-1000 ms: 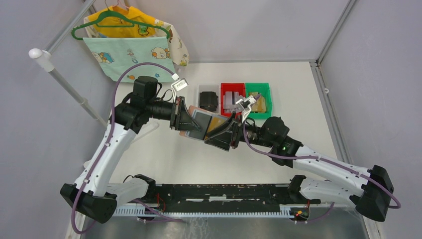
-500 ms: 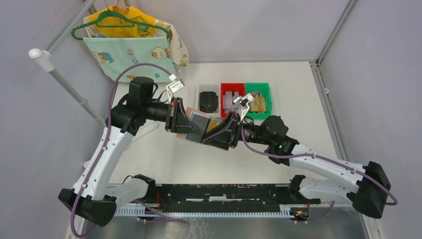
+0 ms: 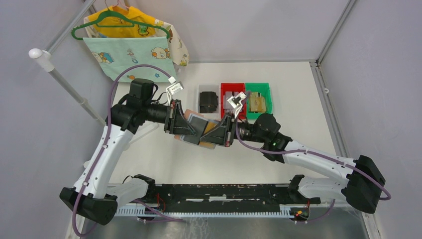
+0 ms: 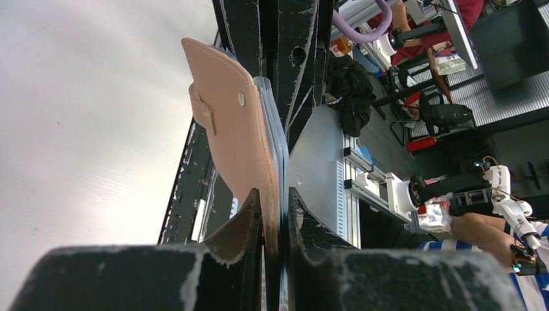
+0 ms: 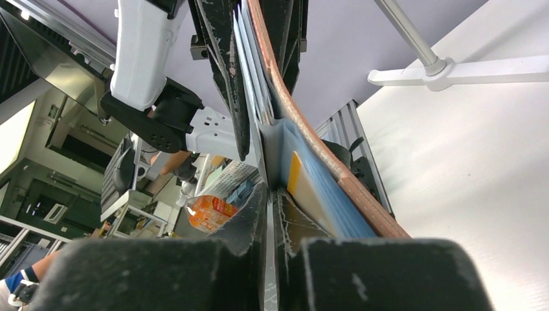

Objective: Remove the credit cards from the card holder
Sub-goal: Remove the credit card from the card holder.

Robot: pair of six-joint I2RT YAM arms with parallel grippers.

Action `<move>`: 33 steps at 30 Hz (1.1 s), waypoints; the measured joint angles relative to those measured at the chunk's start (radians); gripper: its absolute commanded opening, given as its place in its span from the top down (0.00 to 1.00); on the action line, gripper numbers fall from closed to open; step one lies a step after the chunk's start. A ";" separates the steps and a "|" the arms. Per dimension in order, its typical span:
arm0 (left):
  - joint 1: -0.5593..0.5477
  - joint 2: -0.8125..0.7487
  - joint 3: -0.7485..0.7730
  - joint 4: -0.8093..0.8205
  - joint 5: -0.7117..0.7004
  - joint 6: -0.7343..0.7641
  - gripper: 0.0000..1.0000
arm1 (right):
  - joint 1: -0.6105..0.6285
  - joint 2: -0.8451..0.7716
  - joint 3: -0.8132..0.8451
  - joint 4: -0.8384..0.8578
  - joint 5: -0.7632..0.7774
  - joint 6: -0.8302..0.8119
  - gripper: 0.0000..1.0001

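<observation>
Left hand [image 4: 275, 202] clamps the soft card holder [image 4: 233, 123] at its 9 o'clock edge, above the tabletop [image 3: 298, 99]; right hand [image 5: 268, 194] is closed at 3 o'clock on what seems a grey credit card [image 5: 272, 139]. Light, stiff, slick: pinch its exposed edge, pull straight

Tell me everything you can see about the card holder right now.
The card holder is a pinkish-tan, leather-looking folding wallet with a narrow tab and a metal stud outside and shiny blue-grey sleeves inside. It is held open in mid-air. The left gripper is shut on one end; the right gripper pinches a pale grey card at the other. A yellow-tan piece sits in one sleeve.
</observation>
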 measured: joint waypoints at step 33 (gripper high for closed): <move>0.012 0.061 0.048 -0.042 0.081 0.002 0.80 | 0.010 -0.037 -0.113 0.230 0.101 0.013 0.81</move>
